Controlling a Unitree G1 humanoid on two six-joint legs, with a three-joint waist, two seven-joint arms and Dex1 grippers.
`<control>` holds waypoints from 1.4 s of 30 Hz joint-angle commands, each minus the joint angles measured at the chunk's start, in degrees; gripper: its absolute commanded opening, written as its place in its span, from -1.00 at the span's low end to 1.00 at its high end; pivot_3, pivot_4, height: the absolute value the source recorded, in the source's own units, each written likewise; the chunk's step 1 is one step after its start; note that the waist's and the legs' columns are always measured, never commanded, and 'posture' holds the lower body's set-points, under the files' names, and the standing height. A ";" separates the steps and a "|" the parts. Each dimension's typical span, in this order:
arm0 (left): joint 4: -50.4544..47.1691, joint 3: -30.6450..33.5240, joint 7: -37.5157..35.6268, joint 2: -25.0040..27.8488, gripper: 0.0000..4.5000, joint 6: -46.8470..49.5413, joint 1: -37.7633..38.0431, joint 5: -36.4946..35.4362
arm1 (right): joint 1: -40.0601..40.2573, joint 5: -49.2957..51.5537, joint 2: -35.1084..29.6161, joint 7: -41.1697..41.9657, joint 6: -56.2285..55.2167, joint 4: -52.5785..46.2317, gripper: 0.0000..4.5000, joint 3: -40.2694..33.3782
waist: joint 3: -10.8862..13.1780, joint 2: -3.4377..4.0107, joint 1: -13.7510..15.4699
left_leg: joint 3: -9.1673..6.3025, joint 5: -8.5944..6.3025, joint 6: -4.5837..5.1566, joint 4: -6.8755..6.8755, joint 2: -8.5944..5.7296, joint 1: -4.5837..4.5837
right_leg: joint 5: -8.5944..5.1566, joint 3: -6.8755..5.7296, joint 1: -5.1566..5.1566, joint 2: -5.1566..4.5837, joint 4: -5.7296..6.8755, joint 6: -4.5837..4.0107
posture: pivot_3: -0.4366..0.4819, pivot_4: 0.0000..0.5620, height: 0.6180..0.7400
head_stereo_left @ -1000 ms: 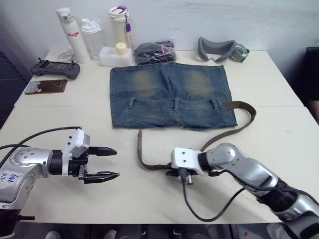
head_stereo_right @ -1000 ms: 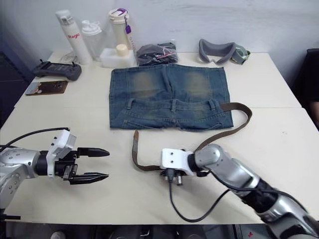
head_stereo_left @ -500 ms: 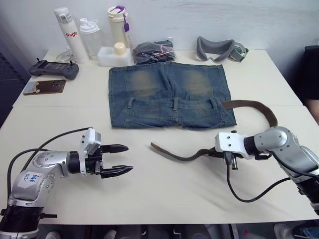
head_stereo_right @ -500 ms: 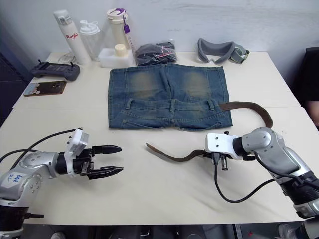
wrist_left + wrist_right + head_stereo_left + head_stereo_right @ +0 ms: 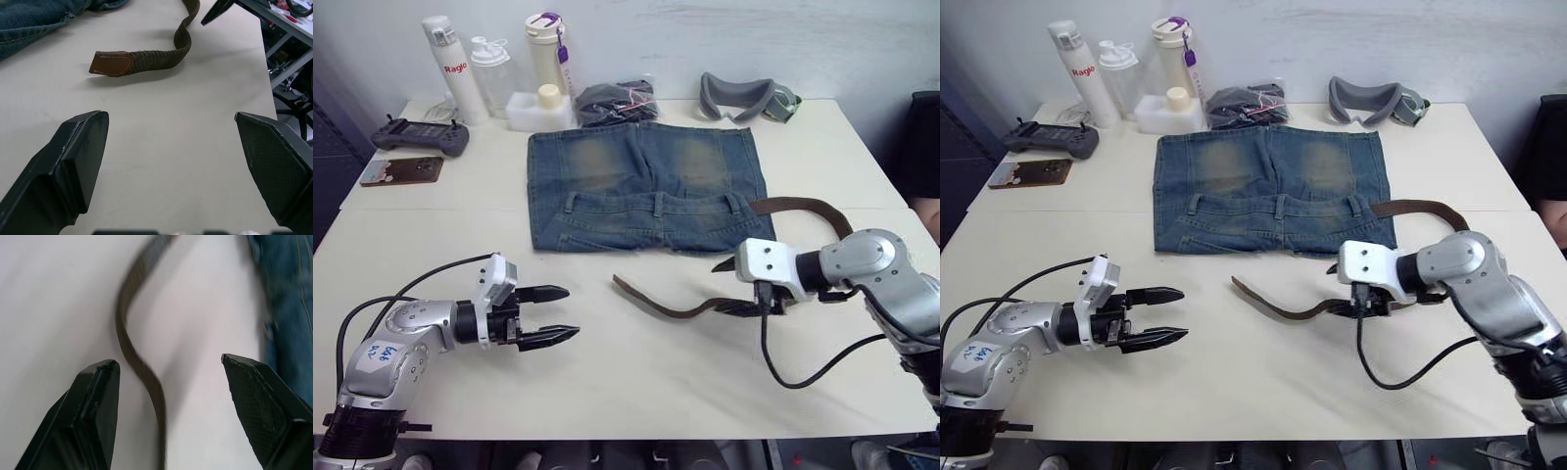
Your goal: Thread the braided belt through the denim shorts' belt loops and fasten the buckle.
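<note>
The left gripper (image 5: 570,312) hovers low, well apart from the denim shorts (image 5: 646,186) on their near left side, fingers spread wide and pointing right. The right gripper (image 5: 171,382) sits just off the shorts' near right corner, fingers parted, forearm angled inward.

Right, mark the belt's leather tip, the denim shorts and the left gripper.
braided belt (image 5: 111,63): left wrist view, on its brown leather tip.
denim shorts (image 5: 646,176): left eye view, middle of the faded seat.
left gripper (image 5: 556,313): left eye view, midway between its open fingertips.
</note>
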 commanded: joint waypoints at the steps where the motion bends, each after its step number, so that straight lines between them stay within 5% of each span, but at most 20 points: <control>1: -1.26 1.17 -0.21 0.18 1.00 -0.30 -0.58 -1.04 | 1.58 -1.00 1.87 -2.26 2.42 -4.14 0.57 2.52 | 0.00 0.00 0.04 | -0.01 0.00 0.00 0.01 0.00 0.00 | 0.00 -0.01 0.01 0.00 0.00 0.00 | -0.05 -0.47 0.97; 8: -1.36 2.01 -0.08 0.05 1.00 1.09 -1.44 -2.54 | 1.51 -6.74 7.25 -8.90 4.02 -1.55 0.57 7.06 | 0.00 -0.01 0.05 | 0.00 0.02 -0.05 0.09 0.00 -0.02 | 0.02 -0.01 0.02 -0.04 0.03 0.03 | -0.05 -0.47 0.97; 11: -1.83 2.38 -0.12 -0.18 1.00 2.74 -1.37 -4.57 | 1.05 -6.53 7.93 -9.39 5.95 -1.33 0.21 6.71 | 0.00 -0.01 0.02 | 0.00 0.03 -0.05 0.06 0.00 -0.02 | 0.02 -0.01 0.01 -0.03 0.02 0.03 | -0.05 -0.47 0.97; 16: -2.18 1.63 -1.10 -0.11 1.00 4.14 -1.02 -6.33 | 0.44 -6.01 7.73 -9.44 8.32 -1.06 -0.90 5.91 | 0.00 -0.01 0.00 | 0.00 0.03 -0.05 0.00 0.00 -0.02 | 0.00 -0.04 -0.02 -0.03 0.02 -0.01 | -0.05 -0.47 0.97; 17: -1.98 1.64 -1.02 -0.73 1.00 4.29 -1.11 -6.87 | 0.28 -4.80 7.87 -9.17 9.11 -1.25 -0.98 4.84 | 0.00 -0.01 0.00 | 0.00 0.03 -0.05 0.00 0.00 -0.02 | 0.00 -0.04 -0.02 -0.03 0.01 -0.01 | -0.05 -0.47 0.97; 28: 1.38 4.90 2.17 -8.28 1.00 12.57 -7.46 -19.25 | -4.06 34.85 5.82 -0.01 34.78 -6.35 -0.98 -21.65 | 0.03 -0.03 0.05 | -0.12 0.04 -0.03 0.06 0.00 -0.01 | 0.02 -0.16 0.10 -0.05 0.00 0.03 | -0.05 -0.47 0.97; 34: 6.42 3.00 4.47 -16.86 1.00 18.16 -16.77 -25.49 | -3.58 38.27 4.61 -3.67 37.64 -5.52 -0.98 -21.54 | 0.07 -0.10 0.16 | -0.11 0.07 0.05 0.16 0.00 -0.03 | 0.06 -0.21 0.19 -0.05 -0.03 0.11 | -0.05 -0.47 0.97; 40: 7.75 -1.27 3.14 -18.83 1.00 19.21 -19.91 -23.28 | -3.47 40.27 5.05 -6.78 37.67 -5.64 -0.98 -21.89 | 0.07 -0.11 -0.11 | -0.09 0.09 0.03 0.11 -0.01 0.00 | 0.08 -0.19 0.19 0.02 -0.05 0.14 | -0.05 -0.47 0.97; 42: 9.61 -1.20 4.46 -20.08 0.77 18.71 -20.96 -22.88 | -3.10 41.13 4.86 -7.69 37.92 -5.94 -1.00 -22.25 | 0.08 -0.11 0.13 | -0.12 0.12 0.01 0.10 -0.01 0.00 | 0.07 -0.19 0.19 0.04 -0.03 0.13 | -0.05 -0.47 0.97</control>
